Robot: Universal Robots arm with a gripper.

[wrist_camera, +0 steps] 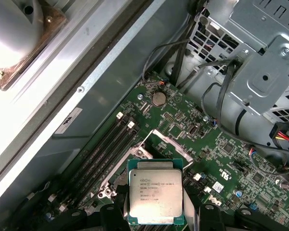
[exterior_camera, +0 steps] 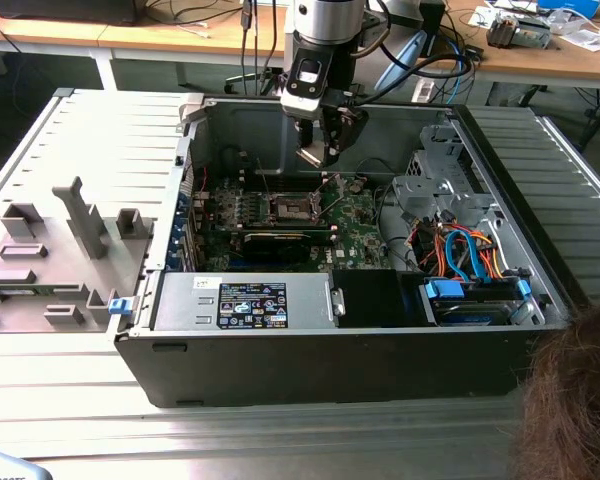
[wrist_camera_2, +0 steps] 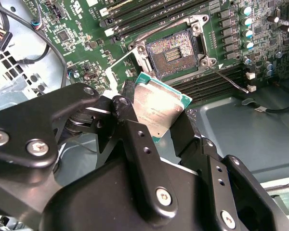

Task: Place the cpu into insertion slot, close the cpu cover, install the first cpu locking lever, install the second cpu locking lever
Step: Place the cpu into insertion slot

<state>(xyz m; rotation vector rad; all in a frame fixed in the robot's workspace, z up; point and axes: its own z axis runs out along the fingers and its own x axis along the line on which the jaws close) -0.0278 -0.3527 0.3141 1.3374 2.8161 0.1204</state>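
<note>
Overhead, gripper pinches cpu edges; open room above insertion slot.

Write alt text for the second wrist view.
A black end effector grips a flat, square, silver-grey metal cpu above a green circuit board, close to the open square insertion slot with a silvery rim.
</note>
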